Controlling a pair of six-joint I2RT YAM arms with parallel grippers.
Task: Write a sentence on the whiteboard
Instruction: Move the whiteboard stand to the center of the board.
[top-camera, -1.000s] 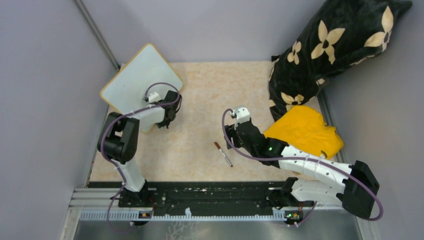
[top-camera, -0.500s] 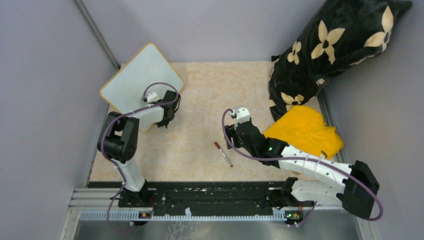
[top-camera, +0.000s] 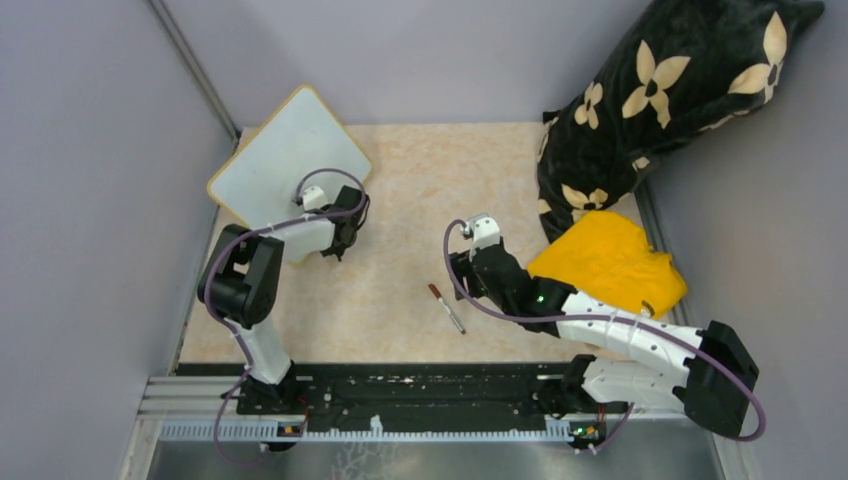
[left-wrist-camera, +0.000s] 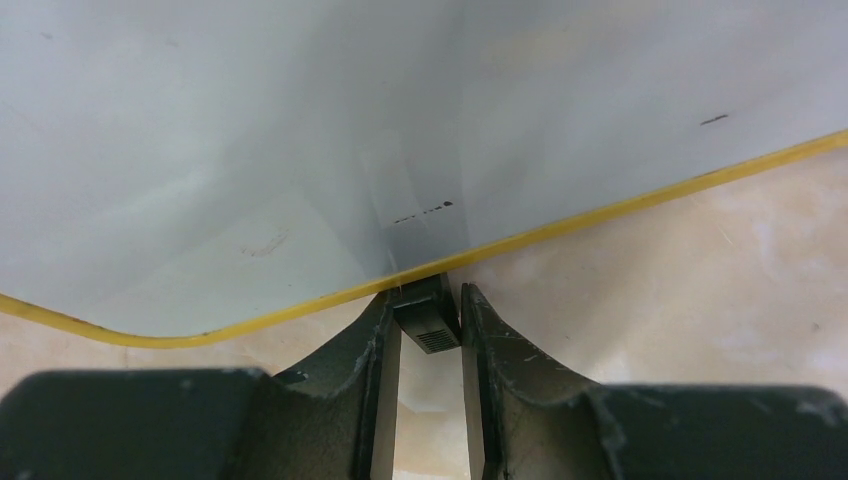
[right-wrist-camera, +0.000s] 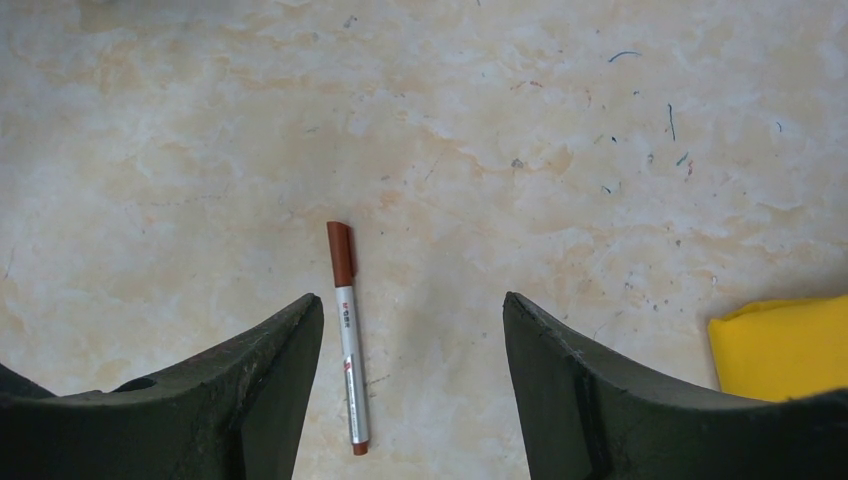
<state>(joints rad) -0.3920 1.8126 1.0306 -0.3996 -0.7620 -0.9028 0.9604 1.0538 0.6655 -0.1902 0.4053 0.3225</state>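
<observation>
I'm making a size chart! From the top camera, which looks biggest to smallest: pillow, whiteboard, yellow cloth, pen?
Biggest: pillow.
Next: whiteboard, then yellow cloth.
Smallest: pen.

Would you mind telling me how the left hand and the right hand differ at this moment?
The left hand is closed narrowly on the black foot of the whiteboard, while the right hand is spread wide and holds nothing. The left hand sits at the board's yellow edge; the right hand hangs over the tabletop, the marker lying untouched beneath it. Both have dark fingers.
</observation>
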